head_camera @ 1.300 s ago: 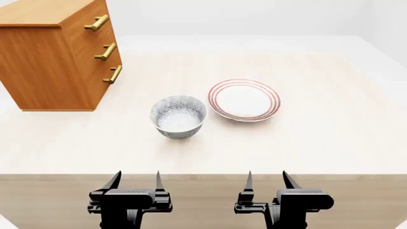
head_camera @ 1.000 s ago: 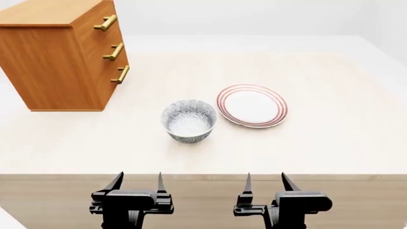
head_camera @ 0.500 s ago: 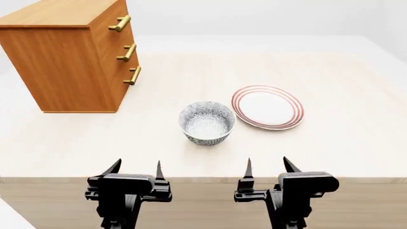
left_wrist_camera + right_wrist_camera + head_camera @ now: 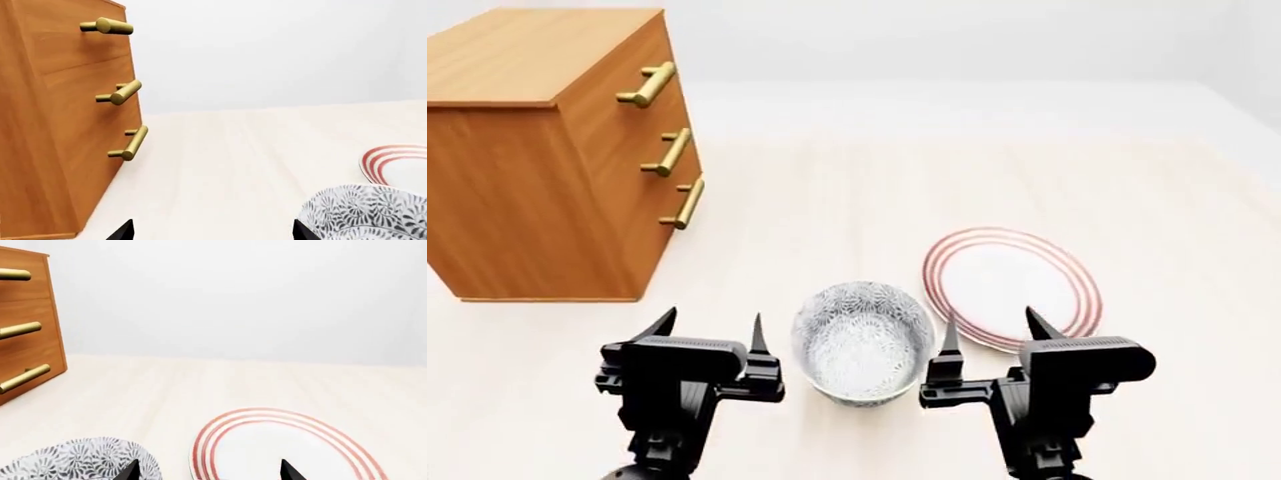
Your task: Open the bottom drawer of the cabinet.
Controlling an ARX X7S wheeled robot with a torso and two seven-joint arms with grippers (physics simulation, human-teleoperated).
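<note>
We see the cabinet [image 4: 554, 150] at upper left of the head view, its bottom drawer [image 4: 657, 235] flush w/ the front, brass bar handle [image 4: 685, 204] untouched. Left gripper [image 4: 711, 338] & right gripper [image 4: 993, 334] sit low in frame, both w/ jaws spread, nothing held, flanking a patterned bowl [image 4: 862, 340]. Red-ringed plate [image 4: 1012, 287] lies just right of the bowl.

no readable text, labels, numbers or signs

bright, even, sharp renders with barely any shadows.
</note>
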